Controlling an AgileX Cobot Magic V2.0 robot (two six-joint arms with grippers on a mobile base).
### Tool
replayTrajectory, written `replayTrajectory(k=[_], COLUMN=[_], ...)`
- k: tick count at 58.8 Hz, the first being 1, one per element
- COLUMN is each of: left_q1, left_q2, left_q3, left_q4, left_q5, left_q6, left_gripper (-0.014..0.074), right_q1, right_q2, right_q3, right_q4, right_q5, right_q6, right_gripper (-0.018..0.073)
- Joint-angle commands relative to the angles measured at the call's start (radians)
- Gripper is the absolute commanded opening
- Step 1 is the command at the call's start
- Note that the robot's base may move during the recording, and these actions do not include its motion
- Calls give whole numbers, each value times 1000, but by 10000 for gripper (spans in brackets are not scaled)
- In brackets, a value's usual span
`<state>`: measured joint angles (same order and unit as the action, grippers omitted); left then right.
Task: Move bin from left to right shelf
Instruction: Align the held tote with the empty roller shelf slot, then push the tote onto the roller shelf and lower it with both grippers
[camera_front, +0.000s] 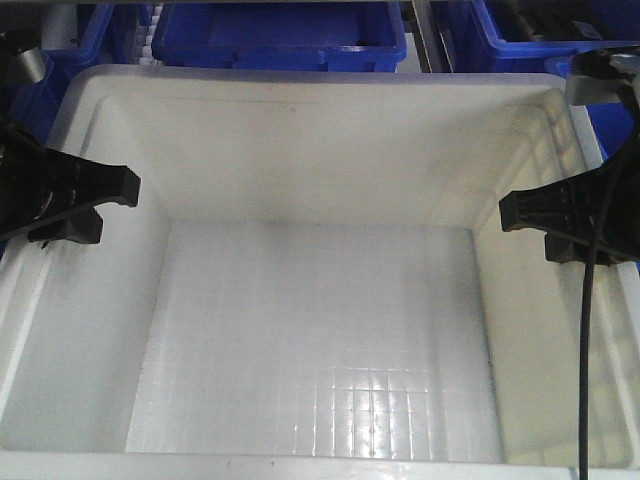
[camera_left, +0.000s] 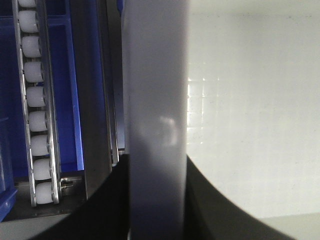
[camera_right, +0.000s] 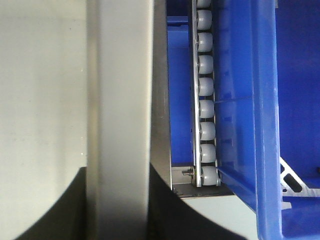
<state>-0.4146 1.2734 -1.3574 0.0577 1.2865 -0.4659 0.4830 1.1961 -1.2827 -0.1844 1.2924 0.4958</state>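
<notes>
1. While the white bin (camera_front: 320, 300) fills nearly the whole front-facing view with its open side up, its far wall lies at 12 o'clock, just in front of a row of blue bins (camera_front: 280, 35). The left gripper (camera_front: 105, 205) sits at 9 o'clock on the left wall, with one black finger inside and one outside. The right gripper (camera_front: 530, 225) mirrors it at 3 o'clock on the right wall. A black cable (camera_front: 588, 350) hangs from 3 towards 5 o'clock.
2. From the left wrist, the bin's rim (camera_left: 155, 100) runs from 12 to 6 o'clock. At 6 o'clock the black fingers (camera_left: 100, 212) press against both sides of the rim, clamped on it. The gridded floor shows at 3 o'clock. A roller lane (camera_left: 37, 100) in a grey rail stands at 9 o'clock, close beside the bin.
3. From the right wrist, the rim again runs from 12 to 6 o'clock, pinched between the two fingers at 6 o'clock. White rollers (camera_right: 206, 100) line up at 2 o'clock, touching a blue tote (camera_right: 250, 100) at 3 o'clock.
</notes>
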Motion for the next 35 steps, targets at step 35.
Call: replayTrajectory(k=[35], left_q1=[-5], left_q2=[-34], left_q3=[71], left_q4=[23], left_q5=[-334], left_q6=[-57], left_gripper=[-6], right_q1=[-5], right_q2=[58], right_q3=[-42], right_q4=[-221], right_q5=[-213], right_q6=[219], right_gripper=[5])
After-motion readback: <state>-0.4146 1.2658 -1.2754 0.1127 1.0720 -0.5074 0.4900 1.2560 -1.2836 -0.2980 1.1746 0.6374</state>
